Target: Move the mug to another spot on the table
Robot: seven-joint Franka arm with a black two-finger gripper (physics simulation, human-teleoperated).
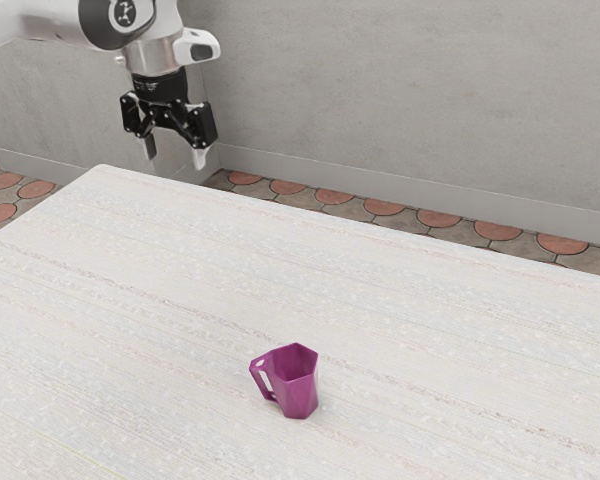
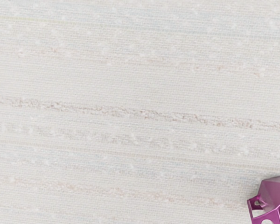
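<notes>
End effector: black two-finger end effector (image 1: 175, 153), released, fingers spread with nothing between them, hanging high toward the exterior view's left.
Mug: glossy magenta faceted mug (image 1: 287, 380) (image 2: 270, 201), upright on the desk, handle toward the exterior view's left, well apart from the end effector.
Desk: pale wood-grain desk (image 1: 460, 300) (image 2: 130, 93).
Surroundings: grey concrete wall (image 1: 400, 80), terracotta-tiled floor (image 1: 380, 207).

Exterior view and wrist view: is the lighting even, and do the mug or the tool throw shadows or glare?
Exterior view: soft, even light; the mug leaves only a faint shadow at its base on the table, and the open tool throws no visible shadow. Wrist view: the table looks pale and flat-lit, without glare; the mug's upper facets are lighter than its lower ones.
</notes>
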